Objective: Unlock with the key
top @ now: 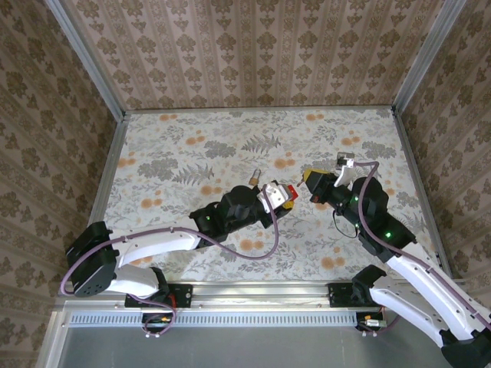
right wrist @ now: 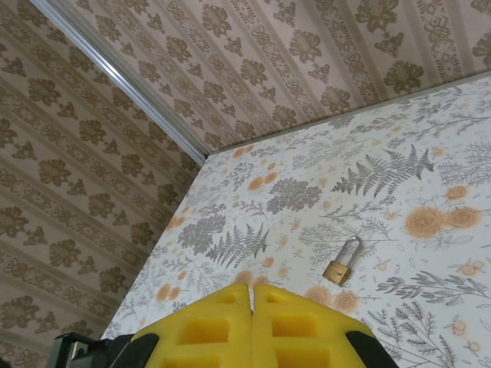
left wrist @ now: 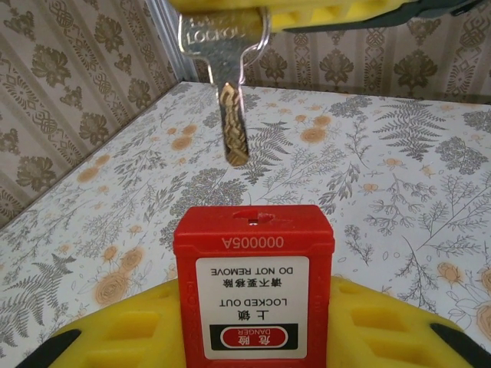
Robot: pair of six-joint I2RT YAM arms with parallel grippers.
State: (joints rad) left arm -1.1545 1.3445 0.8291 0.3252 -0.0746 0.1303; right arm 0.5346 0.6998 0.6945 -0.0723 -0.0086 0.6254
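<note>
The key [left wrist: 230, 92] is silver, and its head is pinched in the yellow fingers [left wrist: 322, 11] of my right gripper [top: 313, 184], which is shut on it. The blade points down toward the slotted end of a red plastic lock block [left wrist: 253, 261]. It stops a short gap above that end without touching. The block carries a white "DANGER LOCKED OUT" label. My left gripper [left wrist: 253, 307] is shut on it, with a yellow pad [left wrist: 115, 330] on each side. In the top view the left gripper [top: 280, 195] and the red block [top: 290, 192] face the right gripper at mid-table. In the right wrist view the right gripper [right wrist: 252, 295] has its pads pressed together.
A small brass padlock [top: 252, 176] with a silver shackle lies loose on the floral tabletop [top: 192, 146], behind the left gripper; it also shows in the right wrist view as the brass padlock [right wrist: 341, 264]. Patterned walls close in the left, back and right sides.
</note>
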